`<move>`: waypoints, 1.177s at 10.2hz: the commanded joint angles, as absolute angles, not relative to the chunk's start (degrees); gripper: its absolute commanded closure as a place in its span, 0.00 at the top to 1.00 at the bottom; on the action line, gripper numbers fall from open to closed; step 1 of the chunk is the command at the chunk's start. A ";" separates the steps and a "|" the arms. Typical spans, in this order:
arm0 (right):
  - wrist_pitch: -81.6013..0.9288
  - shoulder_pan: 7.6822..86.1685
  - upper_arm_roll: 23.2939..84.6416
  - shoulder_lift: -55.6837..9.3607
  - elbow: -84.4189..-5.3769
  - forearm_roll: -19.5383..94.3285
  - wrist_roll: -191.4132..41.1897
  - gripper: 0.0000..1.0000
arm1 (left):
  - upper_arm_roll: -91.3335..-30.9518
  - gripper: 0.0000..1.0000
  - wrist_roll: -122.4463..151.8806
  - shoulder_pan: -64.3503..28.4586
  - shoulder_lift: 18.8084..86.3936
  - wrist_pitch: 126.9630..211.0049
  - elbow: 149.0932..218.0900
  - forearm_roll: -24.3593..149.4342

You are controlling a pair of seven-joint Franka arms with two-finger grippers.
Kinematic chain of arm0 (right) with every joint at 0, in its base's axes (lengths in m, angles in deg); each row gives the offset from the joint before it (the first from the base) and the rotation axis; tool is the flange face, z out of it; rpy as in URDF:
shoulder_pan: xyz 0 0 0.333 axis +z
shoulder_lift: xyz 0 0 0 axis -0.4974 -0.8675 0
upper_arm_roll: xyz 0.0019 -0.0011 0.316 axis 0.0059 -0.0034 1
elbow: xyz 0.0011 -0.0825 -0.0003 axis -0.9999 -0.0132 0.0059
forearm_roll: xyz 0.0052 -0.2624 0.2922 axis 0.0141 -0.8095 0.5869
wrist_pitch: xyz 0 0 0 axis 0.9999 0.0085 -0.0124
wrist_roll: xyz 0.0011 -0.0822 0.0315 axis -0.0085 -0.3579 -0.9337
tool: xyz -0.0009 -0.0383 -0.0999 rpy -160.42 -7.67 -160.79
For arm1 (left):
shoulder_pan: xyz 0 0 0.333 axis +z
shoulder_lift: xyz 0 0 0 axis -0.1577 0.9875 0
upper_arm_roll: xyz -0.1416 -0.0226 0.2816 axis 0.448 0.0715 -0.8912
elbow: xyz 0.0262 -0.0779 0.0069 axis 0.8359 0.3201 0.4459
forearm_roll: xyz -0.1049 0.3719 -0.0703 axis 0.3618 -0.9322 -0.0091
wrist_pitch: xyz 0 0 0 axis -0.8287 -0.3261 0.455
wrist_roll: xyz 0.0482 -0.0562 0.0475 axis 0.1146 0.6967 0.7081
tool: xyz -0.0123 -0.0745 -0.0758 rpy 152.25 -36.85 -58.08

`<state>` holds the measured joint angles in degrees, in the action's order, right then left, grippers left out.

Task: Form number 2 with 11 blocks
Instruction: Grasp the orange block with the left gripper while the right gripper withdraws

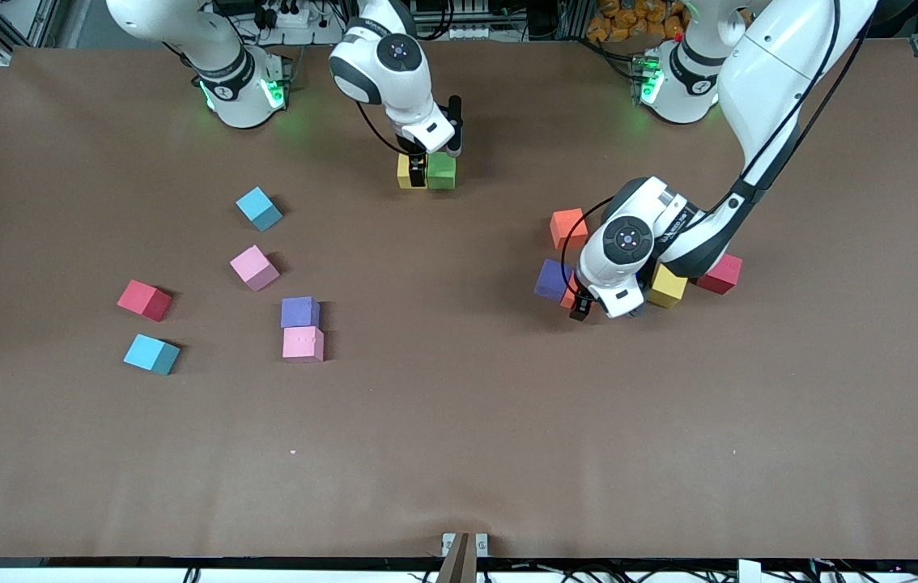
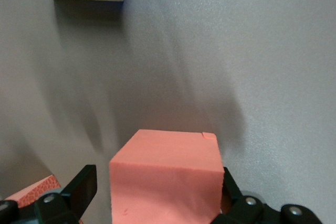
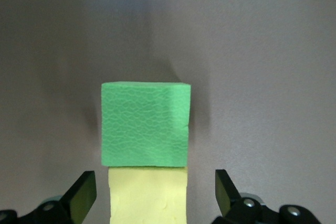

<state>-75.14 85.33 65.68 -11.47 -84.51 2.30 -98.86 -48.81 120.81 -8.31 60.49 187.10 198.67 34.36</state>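
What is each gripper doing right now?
Left gripper: open around the orange foam cube, one finger clear of it.
Right gripper: open, straddling the yellow foam cube.

Brown table (image 1: 459, 453) (matte); perhaps orange snack bags (image 1: 637, 16) past it.

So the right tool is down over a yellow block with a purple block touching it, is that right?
Not quite. The block touching the yellow block is green, not purple, as the right wrist view shows. The right tool is indeed down over the yellow one, fingers open either side.
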 commanded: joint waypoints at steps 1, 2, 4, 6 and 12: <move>-70.73 84.68 65.48 -6.31 -84.83 1.60 -97.59 1.00 | -48.53 0.70 122.08 -7.84 60.47 187.88 198.93 33.24; -66.61 82.84 65.48 -2.81 -84.83 1.60 -97.59 1.00 | -48.53 0.34 122.08 -7.67 60.38 187.79 199.02 33.24; -60.44 78.11 65.39 1.69 -84.83 1.52 -98.37 1.00 | -48.53 0.27 122.08 -7.93 60.47 187.61 198.93 33.33; -59.19 70.47 65.31 2.94 -84.83 1.08 -98.99 1.00 | -48.53 0.25 122.00 -6.01 58.46 186.30 198.58 33.24; -57.35 43.49 64.95 3.12 -85.27 -0.15 -99.17 1.00 | -42.67 0.28 125.93 -4.06 49.57 177.94 198.67 38.34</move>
<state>-58.20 48.22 64.11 1.91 -84.04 0.51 -99.54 -45.52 122.34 -3.90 50.77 178.72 197.31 37.47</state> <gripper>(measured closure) 0.000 0.379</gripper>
